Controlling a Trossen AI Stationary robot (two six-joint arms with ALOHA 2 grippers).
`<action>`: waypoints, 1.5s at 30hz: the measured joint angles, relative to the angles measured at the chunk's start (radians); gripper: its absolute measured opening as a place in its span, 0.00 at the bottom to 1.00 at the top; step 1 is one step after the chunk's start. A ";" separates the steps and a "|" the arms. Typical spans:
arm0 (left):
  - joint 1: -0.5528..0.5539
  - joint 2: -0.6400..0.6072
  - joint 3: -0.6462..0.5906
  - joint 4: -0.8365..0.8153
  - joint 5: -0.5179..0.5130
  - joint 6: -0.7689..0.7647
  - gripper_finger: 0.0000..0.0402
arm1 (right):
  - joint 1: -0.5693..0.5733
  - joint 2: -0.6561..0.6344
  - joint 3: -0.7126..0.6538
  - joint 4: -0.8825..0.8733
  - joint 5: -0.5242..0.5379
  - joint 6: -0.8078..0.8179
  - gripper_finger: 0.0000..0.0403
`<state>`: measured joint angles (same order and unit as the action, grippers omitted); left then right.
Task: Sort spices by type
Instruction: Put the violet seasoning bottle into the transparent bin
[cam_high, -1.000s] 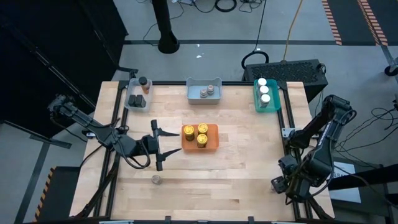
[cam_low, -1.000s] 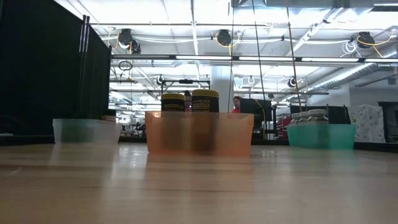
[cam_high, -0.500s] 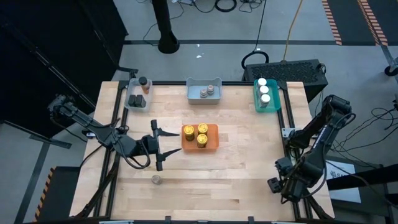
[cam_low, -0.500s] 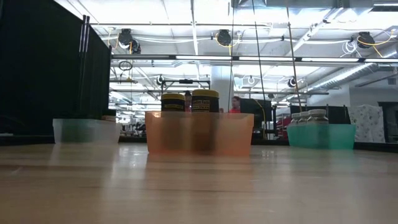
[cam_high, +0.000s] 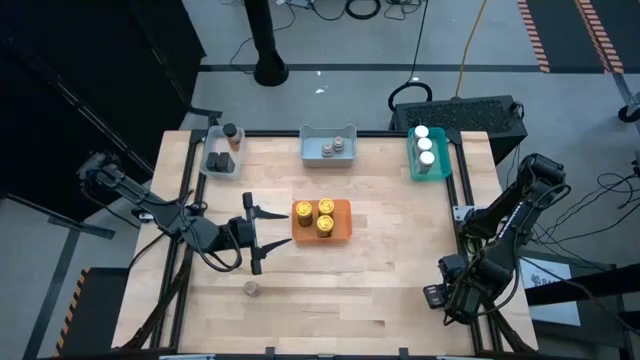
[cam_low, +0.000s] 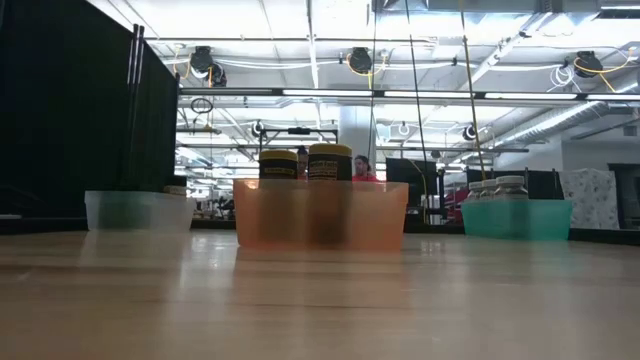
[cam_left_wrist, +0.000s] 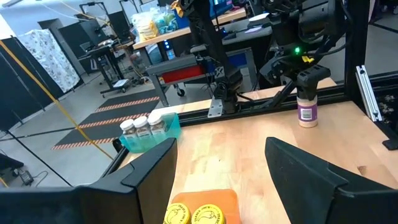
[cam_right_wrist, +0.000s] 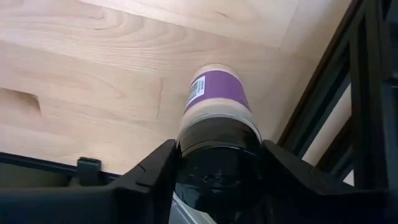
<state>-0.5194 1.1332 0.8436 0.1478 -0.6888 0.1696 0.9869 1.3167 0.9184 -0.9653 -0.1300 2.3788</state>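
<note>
The right gripper (cam_high: 436, 296) sits at the near right edge of the table (cam_high: 400, 260), down over a purple-labelled spice jar (cam_right_wrist: 216, 99) with a dark lid. In the right wrist view its two dark fingers (cam_right_wrist: 152, 168) flank the jar's lid end closely on both sides and appear to touch it, but a firm grip cannot be told. The left wrist view shows this same jar standing upright on the wood by the table's frame, under the right arm.

The left gripper (cam_high: 252, 233) hovers over the middle left of the table with its jaws spread wide and nothing between them, pointing toward the orange tray (cam_high: 343, 230). That tray lies at the table's centre and holds three yellow-lidded jars (cam_high: 326, 206). A lone jar (cam_high: 251, 288) stands on the bare wood nearer the front edge, just in front of the left gripper.

Along the far edge sit three more trays, well apart from one another. The clear tray (cam_high: 208, 152) at the left holds dark-lidded jars (cam_high: 231, 131). The blue-grey tray (cam_high: 310, 154) in the middle holds grey-lidded jars (cam_high: 338, 141). The teal tray (cam_high: 414, 166) at the right holds three white-lidded jars (cam_high: 426, 144) in a row.

In the low view a person (cam_low: 361, 168) shows far off in the room behind the orange tray.
</note>
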 joint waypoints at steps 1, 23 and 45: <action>0.000 0.000 0.000 0.000 0.000 0.000 0.62 | -0.003 0.000 0.000 0.003 0.000 0.001 0.43; 0.013 0.163 0.000 0.023 0.055 -0.008 0.62 | -0.608 0.147 0.449 -0.048 0.380 -1.116 0.43; 0.181 0.190 0.000 -0.030 -0.002 -0.086 0.79 | -0.823 0.427 0.809 0.084 0.422 -1.804 0.43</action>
<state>-0.3381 1.3228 0.8440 0.1182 -0.6903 0.0838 0.1642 1.7439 1.7279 -0.8816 0.2920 0.5752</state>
